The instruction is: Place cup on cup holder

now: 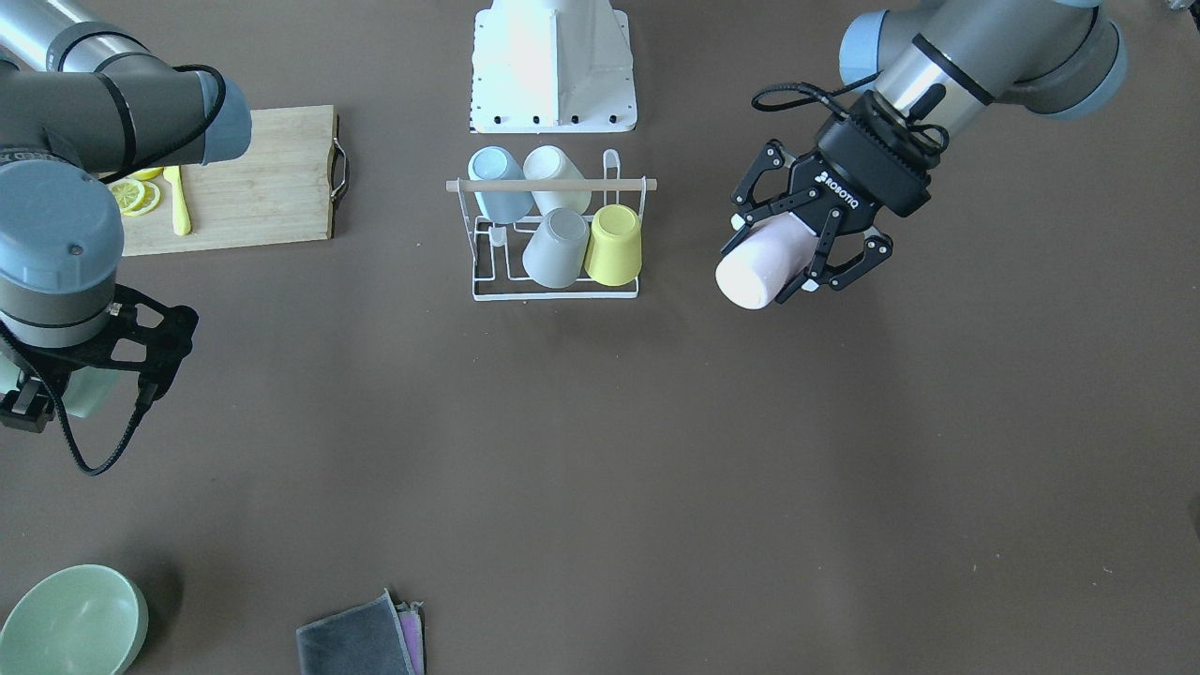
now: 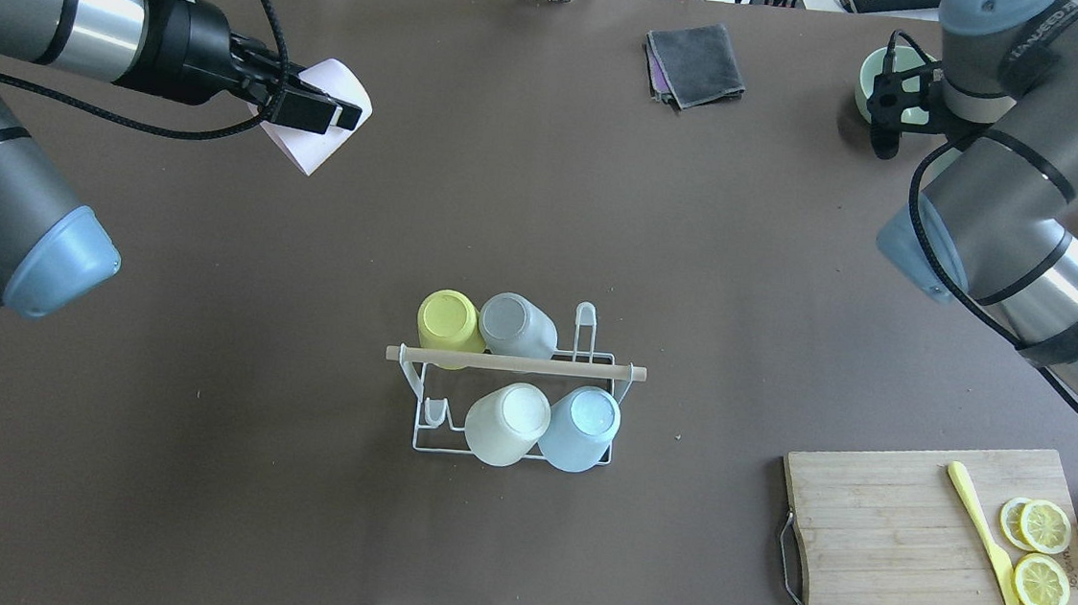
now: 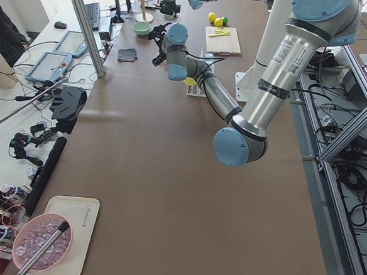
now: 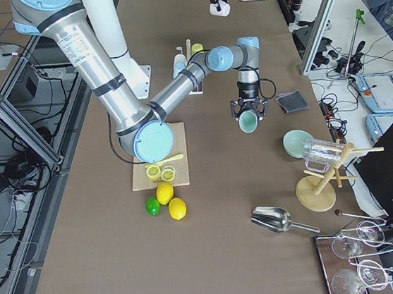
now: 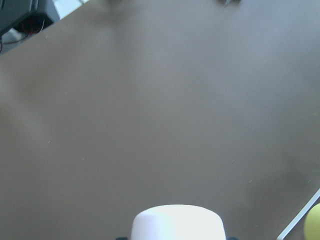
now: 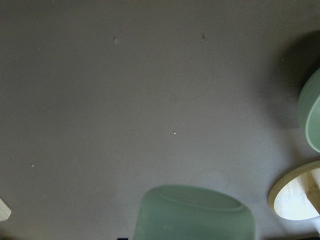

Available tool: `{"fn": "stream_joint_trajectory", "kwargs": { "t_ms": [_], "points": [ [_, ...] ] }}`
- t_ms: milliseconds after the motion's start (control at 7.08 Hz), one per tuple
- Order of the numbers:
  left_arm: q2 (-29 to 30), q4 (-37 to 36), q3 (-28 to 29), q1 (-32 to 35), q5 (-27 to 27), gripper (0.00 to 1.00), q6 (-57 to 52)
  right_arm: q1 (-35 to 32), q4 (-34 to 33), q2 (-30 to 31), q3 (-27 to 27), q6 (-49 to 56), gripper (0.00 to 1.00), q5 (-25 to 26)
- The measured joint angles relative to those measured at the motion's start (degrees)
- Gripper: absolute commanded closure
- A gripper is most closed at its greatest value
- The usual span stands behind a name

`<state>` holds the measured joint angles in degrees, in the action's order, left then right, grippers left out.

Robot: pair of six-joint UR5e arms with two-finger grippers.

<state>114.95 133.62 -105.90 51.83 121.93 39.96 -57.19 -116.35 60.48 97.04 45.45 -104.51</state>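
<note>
While left gripper (image 1: 795, 251) clamps pink cup (image 1: 750, 275), right gripper (image 4: 248, 115) grips green cup (image 6: 195, 212).

Robotics lab. Evidence: left arm (image 3: 271, 74) and right arm (image 4: 94, 59) mounted at one long brown surface (image 3: 167, 193). Aluminium framing (image 3: 351, 132) alongside, tablets (image 3: 72, 41) on side bench, loose cabling (image 3: 351, 177).

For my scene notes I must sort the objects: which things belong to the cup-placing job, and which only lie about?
Job: white wire cup holder with wooden rod; pale pink cup in left gripper; pale green cup in right gripper.
Lying about: wooden cutting board, lemon slices, yellow knife, green bowl, grey folded cloth.
</note>
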Motion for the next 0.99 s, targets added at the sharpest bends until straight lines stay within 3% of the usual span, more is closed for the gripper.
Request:
{"fn": "stream_joint_trajectory", "kwargs": {
  "t_ms": [141, 424, 706, 989],
  "points": [
    [-0.74, 8.25, -0.02, -0.91, -1.13, 1.0, 3.93, -2.43, 3.33, 0.43, 0.52, -1.11, 1.0, -8.35],
    [-4.7, 25.49, -0.37, -5.22, -9.4, 1.0, 6.9, -5.26, 15.73, 4.35, 2.01, -8.54, 1.0, -22.46],
    [-9.56, 38.75, -0.83, -8.51, -14.65, 1.0, 6.33, -4.72, 36.54, 8.89, 3.76, -25.87, 1.0, -29.18],
    [-11.46, 42.99, -1.45, -14.62, -21.53, 1.0, -0.14, -2.15, 59.29, 10.13, 3.85, -47.67, 1.0, -30.95]
  ]
}}
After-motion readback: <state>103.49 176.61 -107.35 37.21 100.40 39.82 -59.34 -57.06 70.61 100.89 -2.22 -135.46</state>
